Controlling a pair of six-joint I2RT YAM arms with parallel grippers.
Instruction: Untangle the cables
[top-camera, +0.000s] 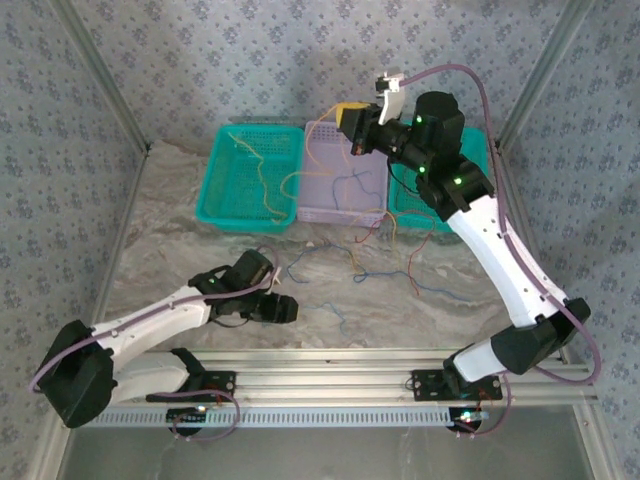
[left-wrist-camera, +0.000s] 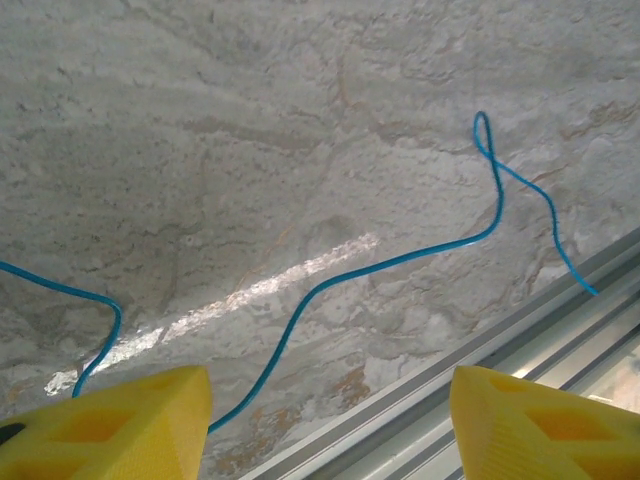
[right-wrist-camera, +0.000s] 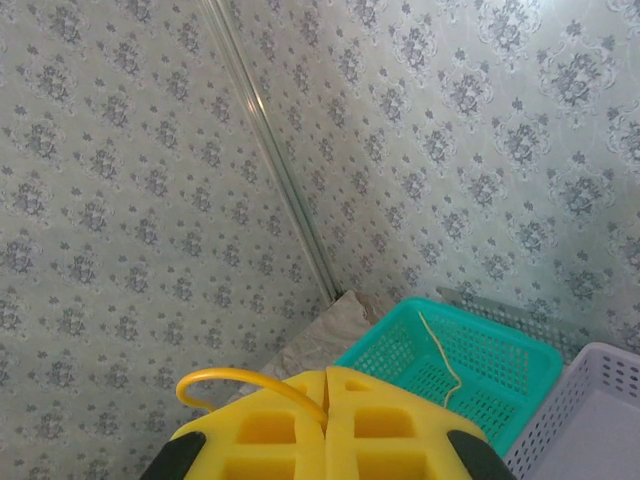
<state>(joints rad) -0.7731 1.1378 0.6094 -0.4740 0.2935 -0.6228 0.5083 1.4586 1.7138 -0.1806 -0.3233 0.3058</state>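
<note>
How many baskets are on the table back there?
3, in a row along the far edge: the left green basket, the purple basket in the middle, and the right green basket, partly hidden behind the right arm.

I'm watching left arm (top-camera: 150, 318) and right arm (top-camera: 497, 247) showing white shells, black joints, purplish-grey hoses (top-camera: 487, 100) trailing, green lights (top-camera: 457, 181) glowing, yellow fingers (left-wrist-camera: 520, 425).
</note>
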